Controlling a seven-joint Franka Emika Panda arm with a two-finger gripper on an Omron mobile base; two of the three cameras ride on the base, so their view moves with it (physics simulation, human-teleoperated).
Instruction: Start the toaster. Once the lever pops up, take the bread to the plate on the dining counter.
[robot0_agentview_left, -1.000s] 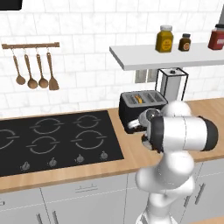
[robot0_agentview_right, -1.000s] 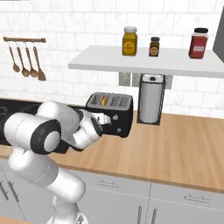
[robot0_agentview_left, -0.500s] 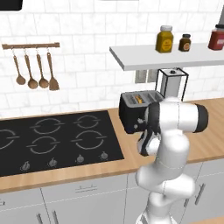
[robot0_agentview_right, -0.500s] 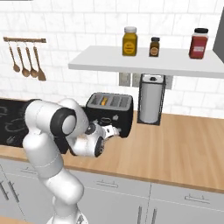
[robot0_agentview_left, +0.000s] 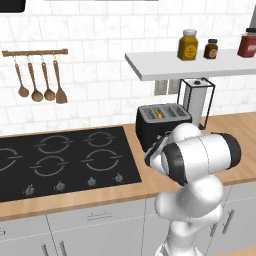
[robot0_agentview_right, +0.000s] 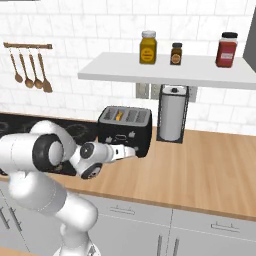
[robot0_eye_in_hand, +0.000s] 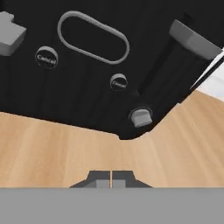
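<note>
The black toaster (robot0_agentview_left: 161, 126) stands on the wall counter under a shelf, also seen in the right base view (robot0_agentview_right: 125, 128). A yellowish slice of bread (robot0_agentview_right: 119, 116) sits low in a top slot (robot0_agentview_left: 158, 114). My gripper (robot0_agentview_right: 133, 151) is shut and empty, low in front of the toaster's front face, just above the wood. In the hand view the closed fingertips (robot0_eye_in_hand: 111, 179) point at the toaster's bottom front corner (robot0_eye_in_hand: 127, 131), below a small silver knob (robot0_eye_in_hand: 140, 116). A grey lever (robot0_eye_in_hand: 192, 41) shows on the right. The plate and dining counter are out of view.
A flat black cooktop (robot0_agentview_left: 65, 160) lies left of the toaster. A paper towel holder (robot0_agentview_right: 172, 112) stands right of it. The white shelf (robot0_agentview_right: 165, 70) above carries three jars. Utensils (robot0_agentview_left: 40, 82) hang on the wall. Bare wood counter (robot0_agentview_right: 210, 165) stretches to the right.
The jaws have gone from partly open to shut. The arm has swung and lowered, and the hand now sits lower, level with the toaster's bottom front.
</note>
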